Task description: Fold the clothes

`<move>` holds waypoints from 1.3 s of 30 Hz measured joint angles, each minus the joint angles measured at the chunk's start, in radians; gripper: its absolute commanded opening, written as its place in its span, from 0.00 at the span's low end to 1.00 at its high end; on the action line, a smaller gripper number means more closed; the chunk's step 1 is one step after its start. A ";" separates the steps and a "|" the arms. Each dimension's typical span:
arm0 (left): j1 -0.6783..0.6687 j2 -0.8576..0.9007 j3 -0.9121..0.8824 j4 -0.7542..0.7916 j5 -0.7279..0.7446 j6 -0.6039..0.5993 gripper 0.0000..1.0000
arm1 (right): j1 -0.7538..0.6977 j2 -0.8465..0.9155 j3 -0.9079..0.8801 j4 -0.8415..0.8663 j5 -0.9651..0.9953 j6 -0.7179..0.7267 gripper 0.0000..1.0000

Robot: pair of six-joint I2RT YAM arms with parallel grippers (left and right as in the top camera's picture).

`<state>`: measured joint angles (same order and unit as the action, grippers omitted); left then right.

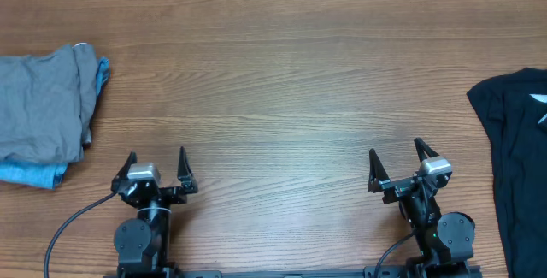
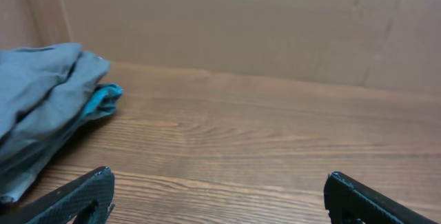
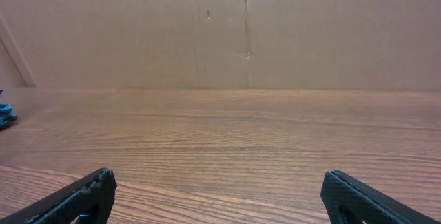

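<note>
The grey clothes [image 1: 43,107] lie as a folded, rumpled pile at the table's far left edge, on top of a light-blue garment [image 1: 30,175]. No button or pocket shows. In the left wrist view the grey pile [image 2: 41,93] is at the left, ahead of the fingers. My left gripper [image 1: 156,153] is open and empty near the front edge, to the right of the pile and apart from it; its fingers [image 2: 219,176] are spread wide. My right gripper [image 1: 396,147] is open and empty at the front right; its fingers [image 3: 219,174] hold nothing.
A black shirt with a white mark [image 1: 517,158] lies at the table's right edge, right of my right gripper. The light-blue garment pokes out from under the grey pile [image 2: 103,100]. A brown wall stands behind the wooden table [image 1: 282,81].
</note>
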<state>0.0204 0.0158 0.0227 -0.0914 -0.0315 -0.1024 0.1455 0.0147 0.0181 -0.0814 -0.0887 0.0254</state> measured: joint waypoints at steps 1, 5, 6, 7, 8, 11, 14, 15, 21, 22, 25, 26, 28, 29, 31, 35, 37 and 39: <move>0.000 0.000 0.000 0.000 0.007 0.003 1.00 | 0.000 0.000 0.000 0.000 0.000 0.000 1.00; 0.000 0.000 0.000 0.000 0.022 0.006 1.00 | 0.000 0.000 0.000 -0.001 0.000 0.000 1.00; 0.000 0.000 0.000 0.000 0.022 0.006 1.00 | 0.000 0.000 0.000 0.000 0.000 0.000 1.00; 0.000 0.000 0.000 0.000 0.024 0.006 1.00 | 0.000 0.000 0.000 0.000 0.000 0.000 1.00; 0.000 0.000 0.000 0.000 0.025 0.006 1.00 | 0.000 0.000 0.000 0.000 0.000 0.000 1.00; 0.000 0.000 -0.001 0.000 0.025 0.006 1.00 | 0.000 0.000 0.000 -0.001 0.000 0.001 1.00; 0.000 0.000 -0.001 0.000 0.025 0.006 1.00 | 0.000 0.000 0.000 0.000 0.000 0.001 1.00; 0.000 0.000 -0.001 0.000 0.025 0.006 1.00 | 0.000 0.000 0.000 0.000 0.000 0.000 1.00; 0.000 0.000 -0.002 0.000 0.025 0.006 1.00 | 0.000 0.000 0.000 0.000 0.000 0.000 1.00; 0.000 0.000 -0.002 0.000 0.025 0.006 1.00 | 0.000 0.000 0.000 0.000 0.000 0.000 1.00; 0.000 0.000 -0.002 0.000 0.025 0.006 1.00 | 0.000 0.000 0.000 0.000 0.000 0.001 1.00; 0.000 0.000 -0.002 0.000 0.025 0.006 1.00 | 0.000 0.000 0.000 0.000 0.000 0.000 1.00; 0.000 0.000 -0.002 0.000 0.025 0.006 1.00 | 0.000 0.000 0.000 0.000 0.000 0.000 1.00; 0.000 0.000 -0.002 0.000 0.025 0.006 1.00 | 0.000 0.000 0.000 0.000 0.000 0.000 1.00; 0.000 0.000 -0.002 0.000 0.025 0.006 1.00 | 0.000 0.000 0.000 0.000 0.000 0.000 1.00; 0.000 0.000 -0.002 0.000 0.025 0.006 1.00 | 0.000 0.000 0.000 0.000 0.000 0.000 1.00; 0.000 0.000 -0.002 0.000 0.025 0.006 1.00 | 0.000 0.000 0.000 0.000 0.000 0.001 1.00; 0.000 0.000 -0.002 0.000 0.025 0.006 1.00 | 0.000 0.000 0.000 0.000 0.000 0.000 1.00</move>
<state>0.0204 0.0158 0.0212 -0.0910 -0.0063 -0.0967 0.1455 0.0147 0.0181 -0.0818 -0.0887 0.0254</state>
